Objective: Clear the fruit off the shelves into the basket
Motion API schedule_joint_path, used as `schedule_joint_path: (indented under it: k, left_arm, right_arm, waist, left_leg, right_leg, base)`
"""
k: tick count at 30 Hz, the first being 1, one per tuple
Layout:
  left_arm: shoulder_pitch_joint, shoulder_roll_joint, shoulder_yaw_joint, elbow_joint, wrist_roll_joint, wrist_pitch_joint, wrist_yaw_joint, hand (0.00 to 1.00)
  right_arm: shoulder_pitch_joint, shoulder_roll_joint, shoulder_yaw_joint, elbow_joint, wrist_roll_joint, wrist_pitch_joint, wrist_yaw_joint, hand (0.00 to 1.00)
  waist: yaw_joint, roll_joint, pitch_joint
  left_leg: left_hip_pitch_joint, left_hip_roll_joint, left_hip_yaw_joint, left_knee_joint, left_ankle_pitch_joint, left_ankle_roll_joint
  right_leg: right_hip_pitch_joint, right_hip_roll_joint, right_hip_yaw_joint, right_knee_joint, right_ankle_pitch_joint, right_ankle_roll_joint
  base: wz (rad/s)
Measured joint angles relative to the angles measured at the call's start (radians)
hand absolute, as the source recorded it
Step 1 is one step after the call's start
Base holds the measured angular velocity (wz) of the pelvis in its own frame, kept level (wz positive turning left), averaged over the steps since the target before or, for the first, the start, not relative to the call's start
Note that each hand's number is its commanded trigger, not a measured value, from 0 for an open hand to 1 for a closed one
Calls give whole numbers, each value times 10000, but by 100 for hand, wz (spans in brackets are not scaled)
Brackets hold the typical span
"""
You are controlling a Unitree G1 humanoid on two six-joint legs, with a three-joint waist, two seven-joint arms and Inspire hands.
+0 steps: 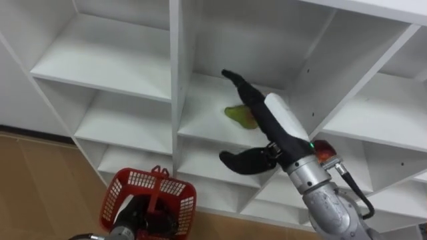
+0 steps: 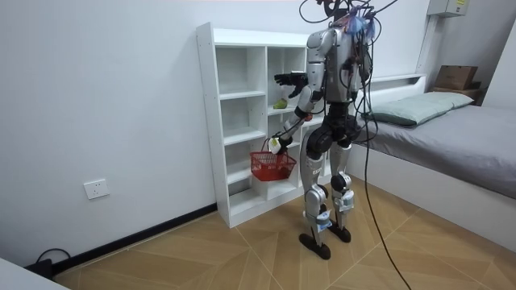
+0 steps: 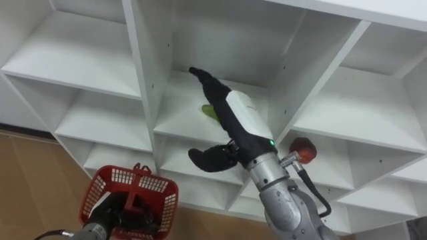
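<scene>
While your right hand reaches into the closet with fingers straight and apart, the green fruit lies on the shelf just beneath them. Well below, your left hand has its fingers clamped on the red basket handle.

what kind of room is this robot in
Most likely a bedroom in a home: a bed with a pillow stands at the room view's right, a white open shelf unit stands against the wall, and the floor is wood-patterned.
</scene>
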Motion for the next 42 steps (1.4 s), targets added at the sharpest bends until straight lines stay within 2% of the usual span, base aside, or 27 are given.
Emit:
schedule_joint_path:
  k: [7, 12, 18, 21, 24, 31, 35, 42]
  left_arm:
    - [-13, 14, 18, -15, -5, 19, -14, 100]
    - [-9, 55, 19, -97, 256, 225, -34, 100]
    - [-39, -13, 209, -179, 880, 331, -31, 100]
    - [-40, -25, 210, -179, 883, 579, -26, 100]
    - [-45, -81, 214, -179, 890, 729, -46, 100]
    - [-52, -195, 197, -192, 874, 850, -183, 100]
    - [-45, -314, 208, -255, 877, 873, -256, 100]
    - [-45, -392, 203, -441, 886, 1021, -431, 100]
  right_arm:
    - [-516, -44, -291, 587, 813, -49, -634, 0]
    - [-732, -19, -645, 1390, 1817, -2, -918, 0]
    - [-1099, 87, -668, 2271, 1961, 107, -1014, 0]
    - [-1226, 171, -677, 2543, 2141, 121, -1089, 0]
    - [-1609, 271, -695, 2941, 2163, 347, -1295, 0]
    - [-1873, 526, -690, 3785, 2160, 449, -1573, 0]
    - [-1872, 657, -691, 4384, 2144, 549, -1571, 0]
    - [-1872, 814, -609, 4450, 2154, 691, -1570, 0]
  waist:
    - [-32, -27, 7]
    - [-13, -54, 18]
    - [4, -67, 19]
    - [15, -94, 25]
    - [14, -122, 17]
    - [44, -169, 23]
    - [230, -105, 61]
    - [308, -21, 20]
  left_leg:
    - [4, -13, -171, 50, -1, 0]
    - [-10, -23, -226, 99, -1, 0]
    - [-6, -26, -178, 114, 0, 0]
    - [-24, -26, -191, 118, 0, 0]
    - [-20, -34, -252, 140, 0, 0]
    - [1, -54, -473, 233, -1, 0]
    - [-116, -55, -531, 252, -10, -11]
    - [-198, -85, -718, 399, -7, -15]
  right_leg:
    - [111, -12, -105, -22, 0, 1]
    - [126, -25, -179, -21, 0, 1]
    - [148, -25, -150, -17, 0, 0]
    - [147, -24, -166, -17, 0, 0]
    - [160, -29, -189, -17, 0, 1]
    - [293, -36, -341, -34, -1, 1]
    - [289, -31, -404, -54, -1, 1]
    - [327, -35, -612, -157, 3, -4]
  base:
    - [5]
    - [3]
    - [0]
    - [0]
    - [3]
    - [10]
    - [4]
    - [9]
